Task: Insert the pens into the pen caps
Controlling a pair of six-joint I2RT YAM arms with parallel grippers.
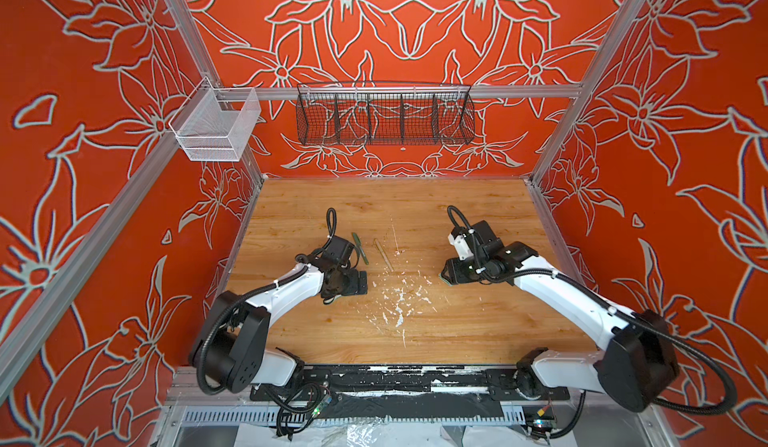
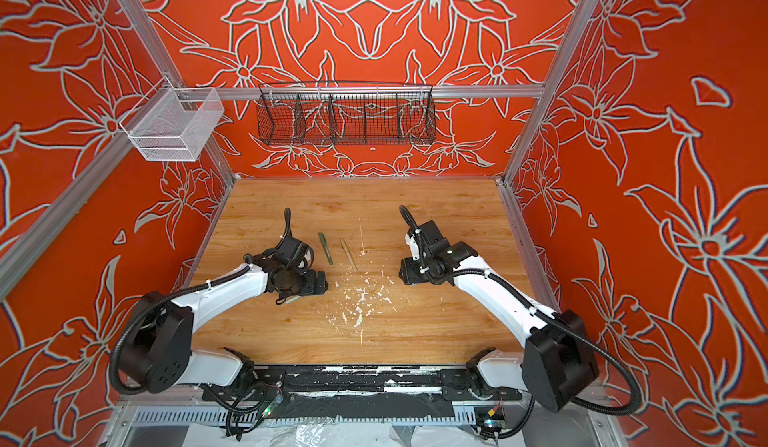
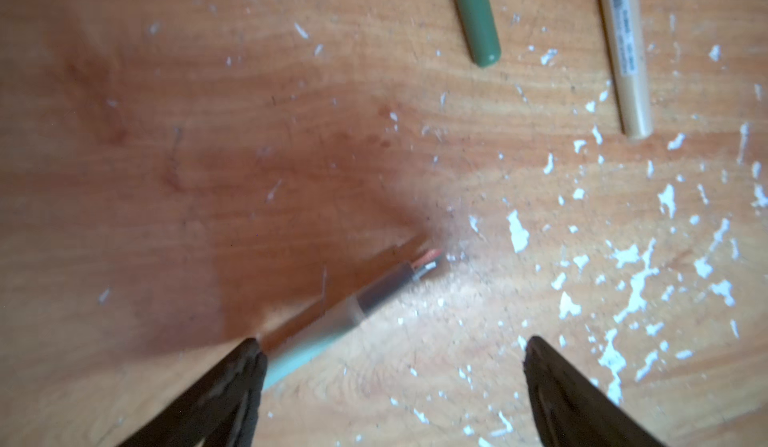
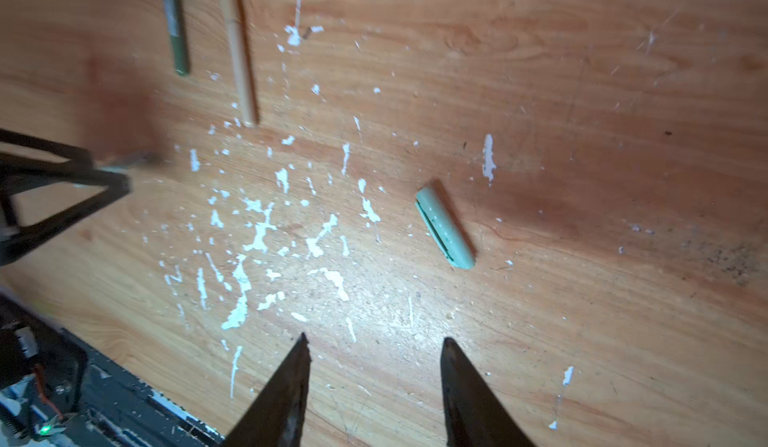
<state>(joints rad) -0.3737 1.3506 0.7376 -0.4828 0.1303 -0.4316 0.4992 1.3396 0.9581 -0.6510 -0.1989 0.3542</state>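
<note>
paint-flecked wooden table [image 1: 415, 199] carries it all; our left gripper [image 3: 392, 341] gapes, pale green pen [image 3: 349, 312] lying by one finger; our right gripper [image 4: 375, 337] spread and empty, short of the pale green cap [image 4: 444, 226]; closing off-centre, we judge, could roll either away

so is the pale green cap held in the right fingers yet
No, the pale green cap lies loose, apart from the empty right fingers.

Robot lab test cell: aluminium-profile frame [image 1: 274, 91], red floral-print wall panels [image 1: 415, 16], paint-flecked wooden bench [image 1: 415, 199], two white robot arms [image 1: 286, 287], black wire basket [image 1: 384, 118], white mesh basket [image 1: 216, 129].
</note>
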